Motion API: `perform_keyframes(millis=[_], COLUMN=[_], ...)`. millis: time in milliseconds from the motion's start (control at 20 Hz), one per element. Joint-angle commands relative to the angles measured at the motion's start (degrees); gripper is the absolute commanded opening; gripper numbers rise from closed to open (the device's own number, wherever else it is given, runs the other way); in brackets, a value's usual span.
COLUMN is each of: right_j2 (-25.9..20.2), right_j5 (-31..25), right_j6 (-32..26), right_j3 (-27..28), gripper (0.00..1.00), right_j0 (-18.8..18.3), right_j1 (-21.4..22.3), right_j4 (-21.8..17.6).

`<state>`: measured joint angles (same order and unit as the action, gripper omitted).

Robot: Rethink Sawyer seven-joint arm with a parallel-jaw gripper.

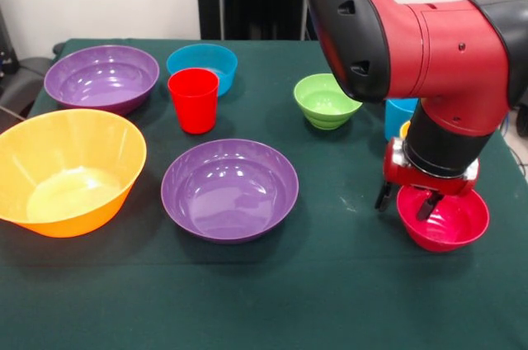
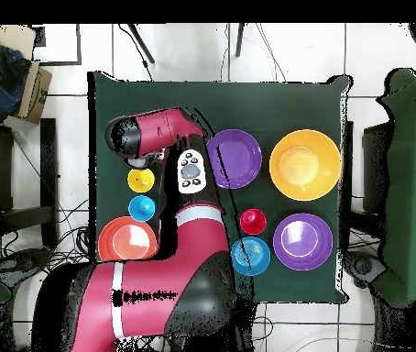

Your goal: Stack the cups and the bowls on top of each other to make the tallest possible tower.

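Note:
My gripper [image 1: 405,201] hangs low at the table's right in the front view. Its jaws stand apart across the left rim of the magenta-pink bowl [image 1: 445,222], one finger outside and one inside; the bowl rests on the cloth. A red cup [image 1: 194,100] stands upright mid-table. A light blue cup [image 1: 399,116] and a sliver of a yellow cup [image 1: 404,129] show behind my arm. Two purple bowls [image 1: 229,189] [image 1: 101,78], the yellow-orange bowl [image 1: 66,170], a blue bowl [image 1: 202,65] and a green bowl [image 1: 326,101] stand apart. In the overhead view the arm hides the magenta bowl.
The overhead view shows an orange bowl [image 2: 127,240] beside the light blue cup [image 2: 141,208] and the yellow cup [image 2: 141,180], all close to my arm. The green tablecloth [image 1: 330,284] runs to the near edge. Chairs stand by the table's sides.

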<state>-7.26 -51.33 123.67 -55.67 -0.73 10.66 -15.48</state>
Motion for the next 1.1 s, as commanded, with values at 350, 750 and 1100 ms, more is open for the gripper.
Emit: perform_keyframes(millis=[350,750,1100], right_j2=[-3.45,-3.50,-3.49], right_j5=[3.15,3.28,2.89], right_j6=[-13.67,-13.64,-13.36], right_j3=[1.96,1.53,1.60], gripper=[1.00,1.00,1.00], right_j0=[-0.90,-1.02,-1.05], right_j1=[-4.29,-4.02,-3.93], right_j4=[-6.46,-6.28,-6.02])
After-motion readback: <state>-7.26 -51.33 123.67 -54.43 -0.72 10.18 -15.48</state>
